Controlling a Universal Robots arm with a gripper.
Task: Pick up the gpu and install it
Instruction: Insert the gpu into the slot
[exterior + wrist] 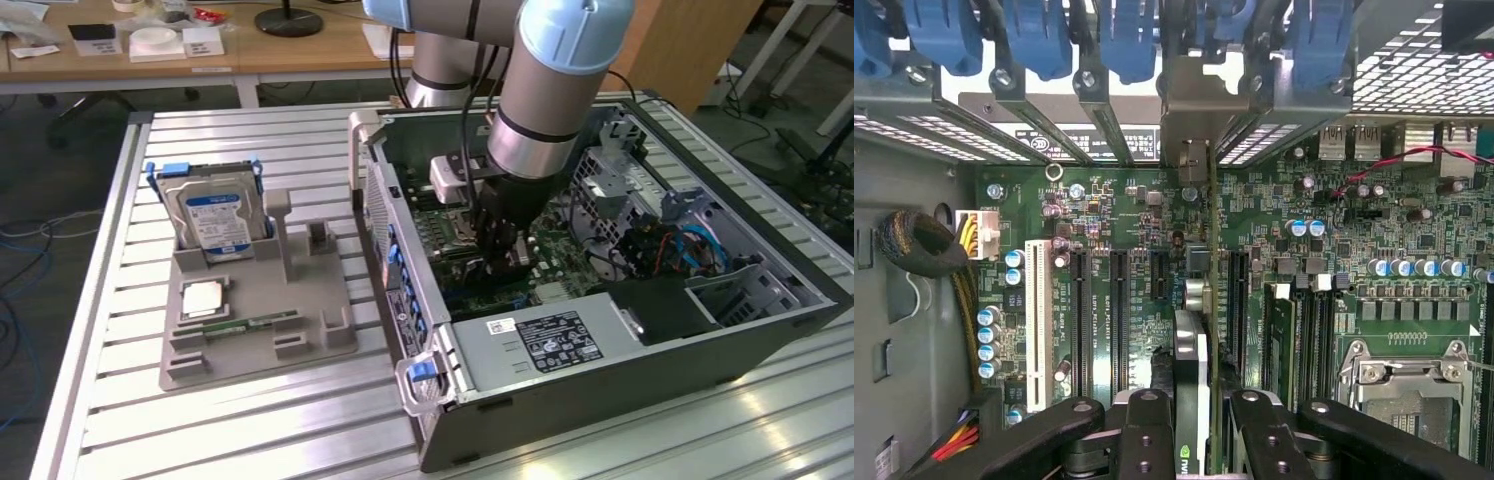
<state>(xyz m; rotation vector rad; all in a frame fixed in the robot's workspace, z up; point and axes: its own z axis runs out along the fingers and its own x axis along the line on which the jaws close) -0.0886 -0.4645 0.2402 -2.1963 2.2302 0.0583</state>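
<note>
exterior view: my end effector [505, 262] reaches down inside the open computer case [747, 335] on the slatted surface [240, 420]. wrist view: my end effector [1192, 420] is clamped on the gpu [1191, 340], held edge-on above the motherboard [1334, 260] slots, its bracket toward the rear openings

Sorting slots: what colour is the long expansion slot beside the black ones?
White: the long plastic expansion slot on the green motherboard, best in the wrist view.

I see the arm [554, 90] reaching down into the open computer case [601, 380], its gripper [501, 262] low over the motherboard [467, 262]; a grey parts tray [254, 340] sits beside the case.
</note>
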